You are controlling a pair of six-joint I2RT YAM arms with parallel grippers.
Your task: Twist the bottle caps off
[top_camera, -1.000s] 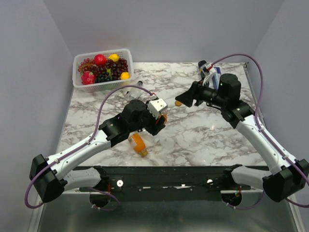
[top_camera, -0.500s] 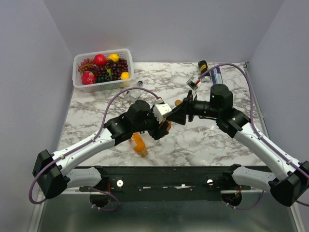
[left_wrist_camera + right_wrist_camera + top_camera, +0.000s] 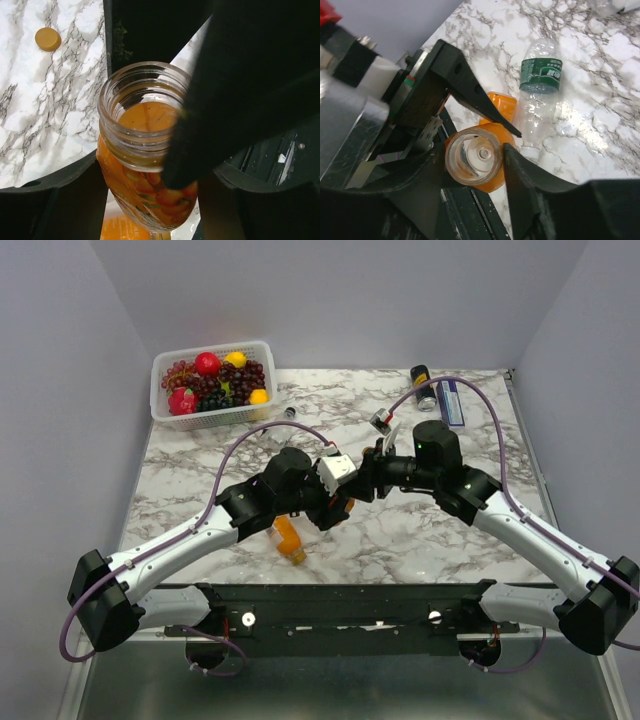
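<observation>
Juice, orange and pulpy, fills the juice bottle (image 3: pixel 132 147) to just under its threaded neck. Its mouth is open, with no cap on it. The bottle hangs above the marble table (image 3: pixel 420 530), near the middle, between the 2 arms.

The left gripper (image 3: pixel 338 505) is clamped on the bottle's body, 1 finger on each side. The right gripper (image 3: pixel 474 157) is closing on the same bottle from the opposite side. In the right wrist view both of its fingers lie against the bottle. In the left wrist view 1 of those fingers (image 3: pixel 240 100) presses on the threaded neck.

A second juice bottle (image 3: pixel 287 538) lies on its side on the marble just below the held one, near the front edge and touching neither gripper. 1 orange cap (image 3: pixel 48 38) lies loose and flat on the marble, apart from both bottles. 1 clear bottle (image 3: pixel 540 100) with a green label lies on its side just beside the second juice bottle. 1 small dark cap (image 3: pixel 290 412) shows near the basket; whether it sits on a bottle cannot be told.

The white basket (image 3: pixel 215 421) at the far left corner holds 2 red fruits, 2 yellow ones and dark grapes. At the far right, 1 black can (image 3: pixel 423 386) and 1 blue box (image 3: pixel 451 403) lie side by side.
</observation>
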